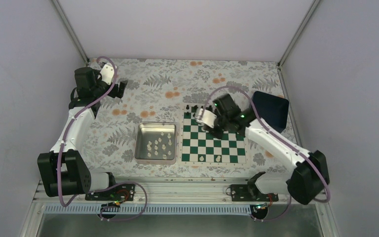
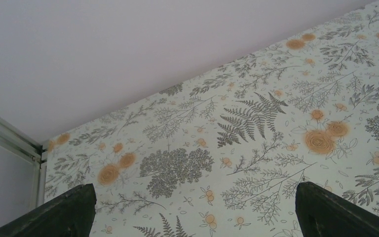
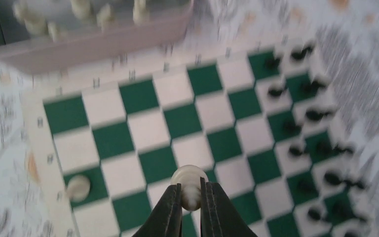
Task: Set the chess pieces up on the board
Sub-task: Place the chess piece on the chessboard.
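Roughly, the setup is judged to be near its halfway mark. Black chessmen (image 3: 306, 118) are seen ranked in what look like two rows along the far side of the board (image 1: 227, 148), though blur prevents a full count. Of the white side, only two white men (image 1: 202, 158) are made out on the near row in the top view, while a good number of cream pieces (image 1: 158, 144) lie in the silver tray (image 1: 156, 125) just beside the board's left edge. One cream-white piece (image 3: 188, 177) is pinched between the fingers of the right gripper (image 3: 191, 190), which is held over the board's squares; the piece does not touch the board. The left gripper (image 2: 195, 186) is spread wide over the flowered cloth (image 1: 177, 79), well apart from board and tray, and nothing is held in it. Most of the white ranks are judged to be left to place.
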You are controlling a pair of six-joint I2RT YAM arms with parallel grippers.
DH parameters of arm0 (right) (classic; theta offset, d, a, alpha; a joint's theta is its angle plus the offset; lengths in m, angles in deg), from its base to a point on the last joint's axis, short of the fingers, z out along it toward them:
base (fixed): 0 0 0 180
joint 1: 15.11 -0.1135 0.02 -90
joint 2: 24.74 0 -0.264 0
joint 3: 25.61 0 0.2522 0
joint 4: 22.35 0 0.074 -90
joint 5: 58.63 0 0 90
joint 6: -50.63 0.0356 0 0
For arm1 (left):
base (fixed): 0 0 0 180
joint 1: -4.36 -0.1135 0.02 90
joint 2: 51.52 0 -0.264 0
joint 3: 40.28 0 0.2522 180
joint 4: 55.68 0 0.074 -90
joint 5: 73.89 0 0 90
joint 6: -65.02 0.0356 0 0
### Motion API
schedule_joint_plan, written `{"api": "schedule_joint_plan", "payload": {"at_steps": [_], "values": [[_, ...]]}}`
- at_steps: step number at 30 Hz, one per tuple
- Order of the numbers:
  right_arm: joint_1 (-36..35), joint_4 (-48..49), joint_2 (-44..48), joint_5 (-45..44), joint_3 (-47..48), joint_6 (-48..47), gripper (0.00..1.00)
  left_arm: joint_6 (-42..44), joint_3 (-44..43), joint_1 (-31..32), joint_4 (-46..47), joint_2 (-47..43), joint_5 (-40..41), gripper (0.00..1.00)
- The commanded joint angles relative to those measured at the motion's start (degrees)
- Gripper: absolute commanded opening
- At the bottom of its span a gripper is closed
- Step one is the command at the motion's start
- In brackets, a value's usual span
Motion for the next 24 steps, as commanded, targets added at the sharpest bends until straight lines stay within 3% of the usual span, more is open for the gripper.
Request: {"api": "schedule_joint_plan", "payload": {"at_steps": [1,9,13,24], "values": [[5.4,-5.3,7.7,-0.1,-8.8,-3.4,0.05,0.3,-0.9,-0.2,0.5,0.7,-0.3,1.0],[11.0,-8.2,16.1,-2.4,-21.8,-8.7,0.05,0.4,-1.1,-0.2,-0.1,1.0,0.1,1.0],[15.6,-9.4,17.2,-0.2,-22.4,-12.8,0.05,0.5,-1.0,-0.2,-0.2,0.9,0.8,1.0],[18.1,-11.3,15.3,0.2,-25.7,-19.8,0.04,0.8,-0.9,-0.2,-0.4,0.9,1.9,1.0]]}}
